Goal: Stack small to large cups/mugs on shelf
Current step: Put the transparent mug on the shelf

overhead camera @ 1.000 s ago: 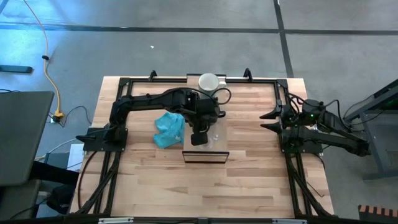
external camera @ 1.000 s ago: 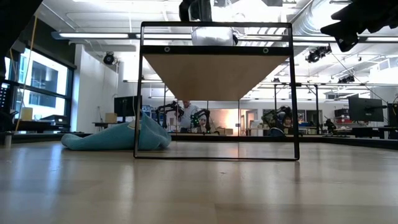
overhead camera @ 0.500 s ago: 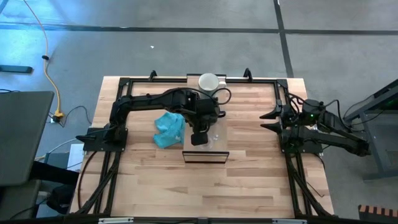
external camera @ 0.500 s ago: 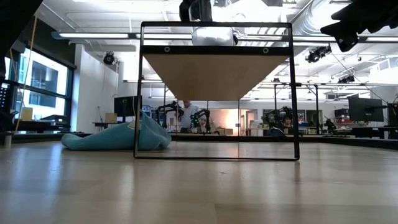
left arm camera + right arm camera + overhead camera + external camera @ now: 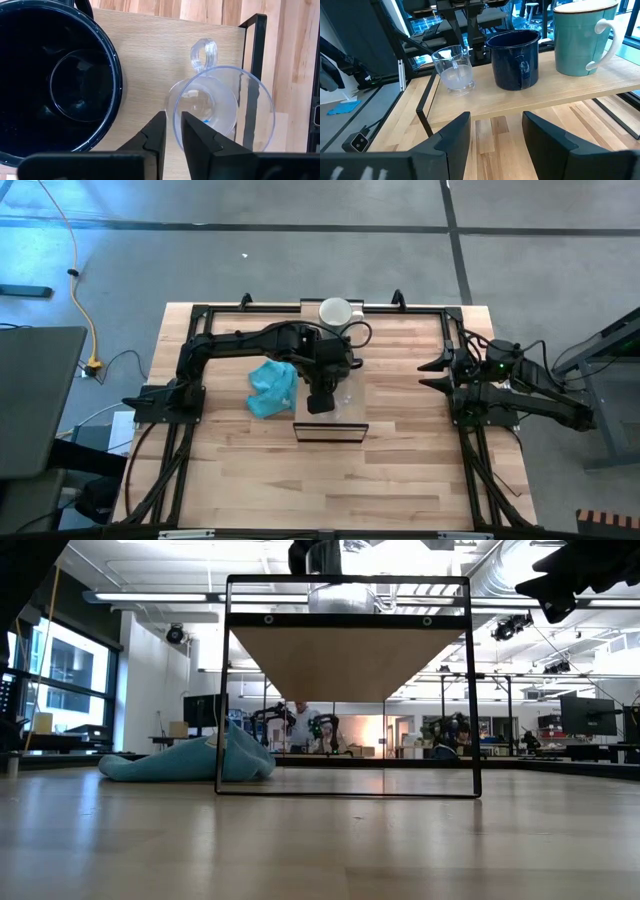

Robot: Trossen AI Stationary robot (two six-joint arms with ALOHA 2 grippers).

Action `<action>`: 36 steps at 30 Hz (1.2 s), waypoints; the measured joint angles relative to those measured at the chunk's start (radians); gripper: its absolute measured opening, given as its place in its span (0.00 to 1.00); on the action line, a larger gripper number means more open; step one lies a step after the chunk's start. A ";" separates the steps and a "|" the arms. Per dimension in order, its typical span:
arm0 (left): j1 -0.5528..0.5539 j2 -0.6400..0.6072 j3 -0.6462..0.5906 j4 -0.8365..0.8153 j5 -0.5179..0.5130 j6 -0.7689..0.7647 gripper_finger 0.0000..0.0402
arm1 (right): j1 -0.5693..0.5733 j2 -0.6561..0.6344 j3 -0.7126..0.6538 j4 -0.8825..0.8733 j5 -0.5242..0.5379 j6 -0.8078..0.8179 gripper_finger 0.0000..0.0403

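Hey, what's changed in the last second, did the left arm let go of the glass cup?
Hardly anything changed. The left gripper is just starting to open its jaws at the rim of the glass cup on the shelf; in the low view the cup looks slightly lower. The black mug, white mug and right gripper stayed put.

**Colours on the shelf and the table**

We see a clear glass cup (image 5: 215, 102) with a transparent handle. Beside it we see a mug (image 5: 514, 59) that is dark navy outside and black within. The large mug (image 5: 580, 37) reads as pale teal in the right wrist view, with a dark rim line, and as white from above (image 5: 335, 311). We find the shelf (image 5: 530, 97) in light wood, with a black frame. The table (image 5: 400, 470) shows pale wooden slats. The cloth (image 5: 272, 387) is teal blue. Both arms are black.
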 joint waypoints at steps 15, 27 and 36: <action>-0.001 0.000 0.000 0.003 0.000 0.037 0.11 | 0.000 0.000 0.000 0.000 0.000 0.000 0.43; -0.001 0.000 0.000 0.007 0.011 0.107 0.03 | 0.000 0.000 0.000 0.000 0.000 0.000 0.43; -0.001 0.000 0.000 0.024 0.019 0.133 0.02 | 0.000 0.000 0.000 0.000 0.000 0.000 0.43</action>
